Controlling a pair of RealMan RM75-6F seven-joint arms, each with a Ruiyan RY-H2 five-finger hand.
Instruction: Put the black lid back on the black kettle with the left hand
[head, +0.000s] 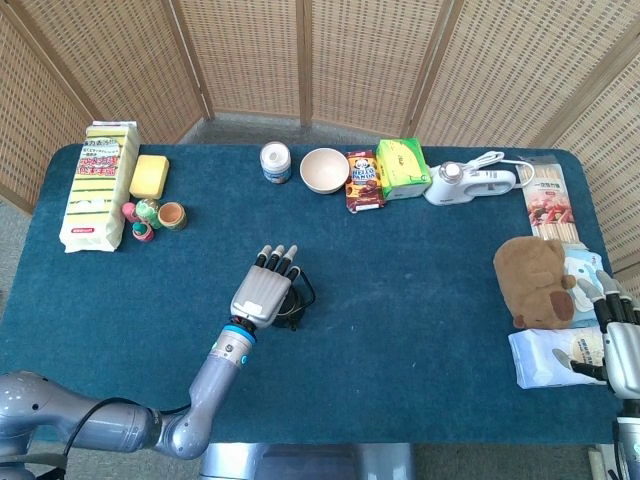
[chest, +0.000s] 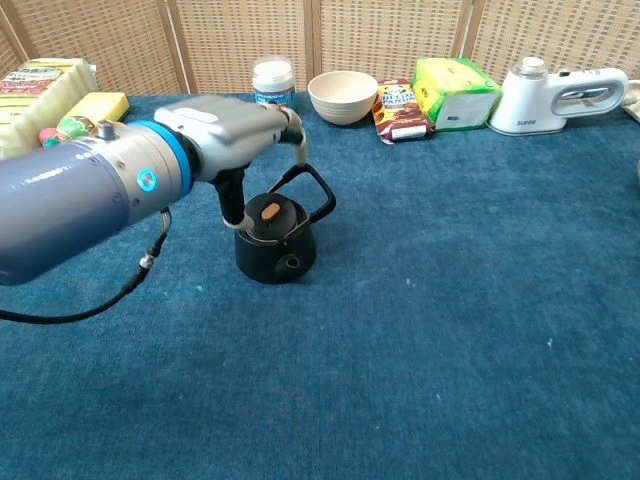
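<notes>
Seemingly the round black lid with its orange knob (chest: 270, 212) already sat on the squat black kettle (chest: 275, 252) mid-tabletop; the left hand (chest: 225, 140), fingers released, hovered above, leaving only withdrawal.

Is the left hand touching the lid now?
Apart. The chest view shows the left hand raised above the lid, fingers clear of its knob, on the kettle.

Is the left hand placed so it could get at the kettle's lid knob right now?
Probably yes: the left hand hovers just above the black kettle, and the lid with its knob sits exposed, nothing between them.
</notes>
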